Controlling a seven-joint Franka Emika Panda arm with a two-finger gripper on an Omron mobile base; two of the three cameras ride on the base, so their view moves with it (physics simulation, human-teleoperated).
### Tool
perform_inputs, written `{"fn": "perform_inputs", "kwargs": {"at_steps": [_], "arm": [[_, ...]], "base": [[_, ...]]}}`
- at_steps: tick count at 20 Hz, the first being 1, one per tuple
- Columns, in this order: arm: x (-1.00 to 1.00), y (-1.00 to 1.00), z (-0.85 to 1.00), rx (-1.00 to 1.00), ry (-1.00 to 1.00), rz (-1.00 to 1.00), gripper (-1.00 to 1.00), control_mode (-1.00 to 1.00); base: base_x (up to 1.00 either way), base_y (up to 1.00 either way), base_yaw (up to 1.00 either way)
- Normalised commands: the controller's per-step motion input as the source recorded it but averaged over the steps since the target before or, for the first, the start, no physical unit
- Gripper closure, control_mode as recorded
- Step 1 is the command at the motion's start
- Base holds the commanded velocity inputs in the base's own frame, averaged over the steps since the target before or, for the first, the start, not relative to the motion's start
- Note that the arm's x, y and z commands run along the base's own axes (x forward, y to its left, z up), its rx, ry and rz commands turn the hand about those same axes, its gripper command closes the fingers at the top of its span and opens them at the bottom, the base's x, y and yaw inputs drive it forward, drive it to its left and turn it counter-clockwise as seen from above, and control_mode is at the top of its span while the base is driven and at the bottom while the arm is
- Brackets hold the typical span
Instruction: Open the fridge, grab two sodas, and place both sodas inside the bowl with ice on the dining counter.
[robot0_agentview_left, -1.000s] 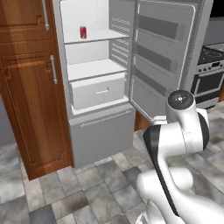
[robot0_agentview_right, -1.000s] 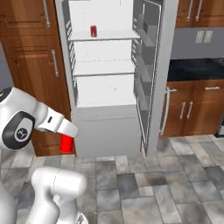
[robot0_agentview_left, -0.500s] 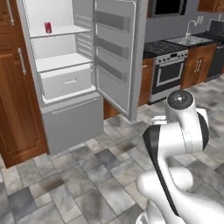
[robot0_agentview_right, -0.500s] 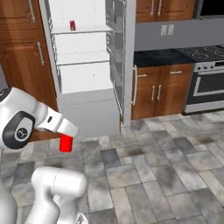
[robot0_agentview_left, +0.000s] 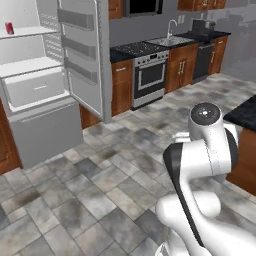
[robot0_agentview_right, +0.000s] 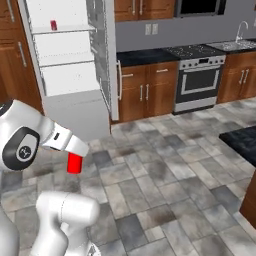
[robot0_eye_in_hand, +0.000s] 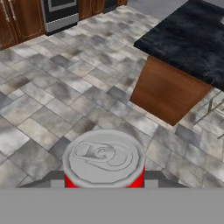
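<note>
My gripper (robot0_agentview_right: 74, 156) is shut on a red soda (robot0_agentview_right: 75, 164), held low in front of my arm above the tiled floor. The hand view looks down on that soda's silver top (robot0_eye_in_hand: 104, 156), with dark fingertips (robot0_eye_in_hand: 53, 177) on either side of it. A second soda (robot0_agentview_left: 9, 27) stands on the top shelf of the fridge (robot0_agentview_left: 35, 90), whose door (robot0_agentview_left: 82, 55) is swung wide open; the same soda (robot0_agentview_right: 53, 25) and the fridge (robot0_agentview_right: 67, 75) show in the right base view. The dining counter (robot0_eye_in_hand: 192, 39) lies ahead, its end also visible (robot0_agentview_right: 245, 140). The bowl is out of view.
A steel stove (robot0_agentview_left: 148, 72) and a sink (robot0_agentview_left: 170, 40) sit in the dark counter along the back wall, over brown cabinets (robot0_agentview_right: 142, 92). A wooden cabinet (robot0_agentview_right: 12, 55) flanks the fridge. Grey tiled floor (robot0_agentview_left: 100, 165) stretches between the fridge and the dining counter.
Both base views have swung right with the base: the fridge has slid to the left edge, and the stove, sink and dining counter have come into view. My grip on the soda is unchanged.
</note>
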Motion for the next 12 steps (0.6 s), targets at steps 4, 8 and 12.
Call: {"fn": "perform_inputs", "kwargs": {"at_steps": [4, 8, 12], "arm": [[0.00, 0.00, 0.00, 0.00, 0.00, 0.00, 1.00, 1.00], [0.00, 0.00, 0.00, 0.00, 0.00, 0.00, 1.00, 1.00], [0.00, 0.00, 0.00, 0.00, 0.00, 0.00, 1.00, 1.00]], "base": [[-0.57, -0.73, -0.17], [-0.39, -0.87, -0.09], [-0.10, -0.95, -0.02]]}}
